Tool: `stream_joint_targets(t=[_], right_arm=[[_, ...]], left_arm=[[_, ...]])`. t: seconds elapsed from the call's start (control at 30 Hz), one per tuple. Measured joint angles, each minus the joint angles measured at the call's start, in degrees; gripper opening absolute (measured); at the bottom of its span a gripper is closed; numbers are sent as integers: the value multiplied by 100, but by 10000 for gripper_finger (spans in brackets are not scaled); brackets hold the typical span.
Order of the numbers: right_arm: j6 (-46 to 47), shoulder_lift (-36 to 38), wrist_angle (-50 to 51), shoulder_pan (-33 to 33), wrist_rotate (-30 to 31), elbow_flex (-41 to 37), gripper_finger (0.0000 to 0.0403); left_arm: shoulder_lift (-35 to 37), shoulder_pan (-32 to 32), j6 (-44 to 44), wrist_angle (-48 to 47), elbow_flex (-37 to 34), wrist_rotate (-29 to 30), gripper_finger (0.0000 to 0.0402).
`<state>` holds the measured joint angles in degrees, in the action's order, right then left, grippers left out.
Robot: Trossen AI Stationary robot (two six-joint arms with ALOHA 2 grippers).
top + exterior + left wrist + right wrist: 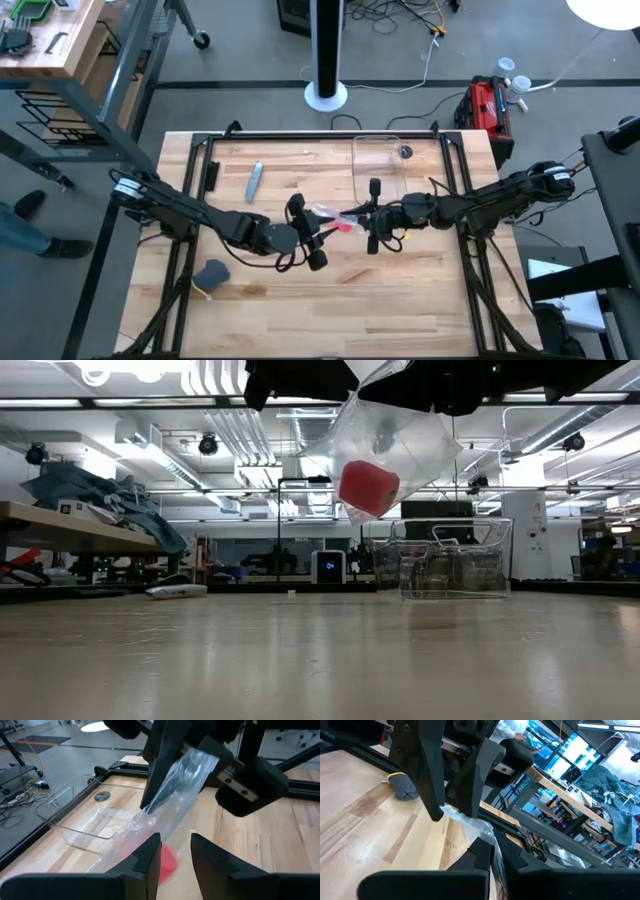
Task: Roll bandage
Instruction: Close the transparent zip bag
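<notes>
Overhead, table-level, two wrist cameras

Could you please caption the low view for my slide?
A clear plastic bag holding the rolled pink bandage hangs above the table.

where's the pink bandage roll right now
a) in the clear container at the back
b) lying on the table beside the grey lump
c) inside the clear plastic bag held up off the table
c: in the low view the bandage sits inside the clear plastic bag, hanging above the table.
</notes>
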<state>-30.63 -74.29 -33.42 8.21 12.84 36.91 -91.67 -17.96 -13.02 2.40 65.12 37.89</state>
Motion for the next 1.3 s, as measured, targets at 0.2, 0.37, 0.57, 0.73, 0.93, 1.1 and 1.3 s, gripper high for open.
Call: stream_joint_targets(t=[0.2, 0.37, 0.57, 0.73, 0.93, 1.1, 1.3], right_arm=[[-7, -1, 14, 0, 0, 0, 0], [-39, -1, 18, 0, 0, 0, 0], [-40, 0, 20, 0, 0, 0, 0], [-41, -1, 20, 0, 0, 0, 0], [-42, -1, 20, 0, 1, 0, 0], [-41, -1, 23, 1, 0, 0, 0], [-42, 1, 20, 1, 0, 0, 0]], left_arm=[[-99, 0, 33, -12, 0, -1, 87], [-108, 0, 30, -36, 0, 0, 77], [-108, 0, 26, -34, 0, 0, 84], [-108, 0, 24, -35, 0, 0, 91], [-108, 0, 24, -35, 0, 0, 85], [-108, 0, 24, -51, 0, 0, 77], [-108, 0, 24, -93, 0, 0, 84]])
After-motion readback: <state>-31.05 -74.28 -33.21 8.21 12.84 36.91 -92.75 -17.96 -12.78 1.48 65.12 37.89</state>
